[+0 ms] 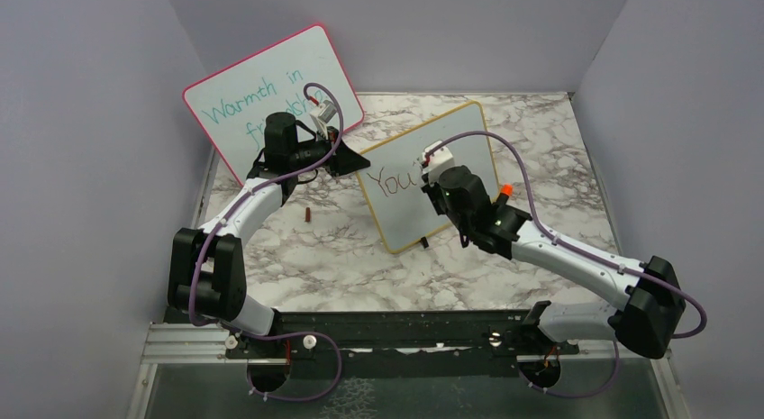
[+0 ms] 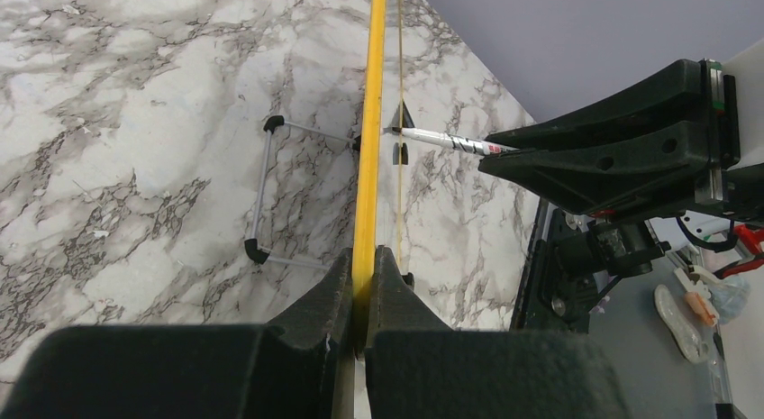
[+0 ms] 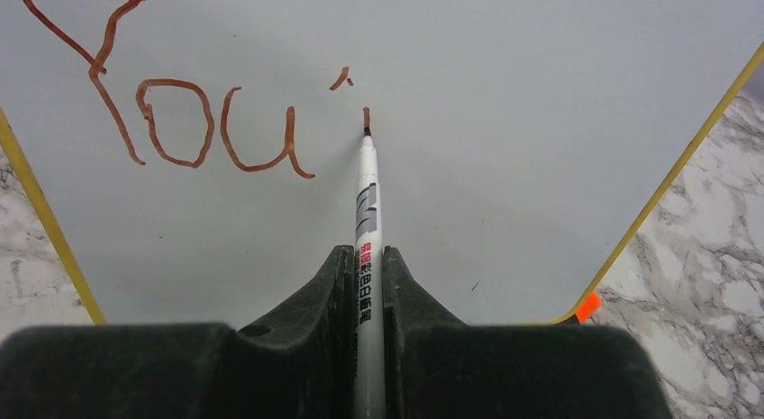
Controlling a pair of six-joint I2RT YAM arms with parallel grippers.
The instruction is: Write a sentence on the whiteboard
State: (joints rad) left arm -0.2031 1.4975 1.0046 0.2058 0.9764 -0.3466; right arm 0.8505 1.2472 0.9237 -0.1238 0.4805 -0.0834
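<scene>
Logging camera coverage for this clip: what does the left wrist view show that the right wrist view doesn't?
Only the left wrist: the left gripper shut on the yellow frame of the whiteboard, seen edge-on, and the wire stand on its back side. Only the right wrist: the board's face with the red-brown writing "You'" and a short stroke where the marker touches. Both: the marker in the right gripper, and the marble table.

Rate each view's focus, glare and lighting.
Top external: even light, sharp, no glare on the whiteboard. Left wrist: left end effector dark and slightly soft up close, board edge sharp. Right wrist: the sentence and marker crisp, board evenly lit.
</scene>
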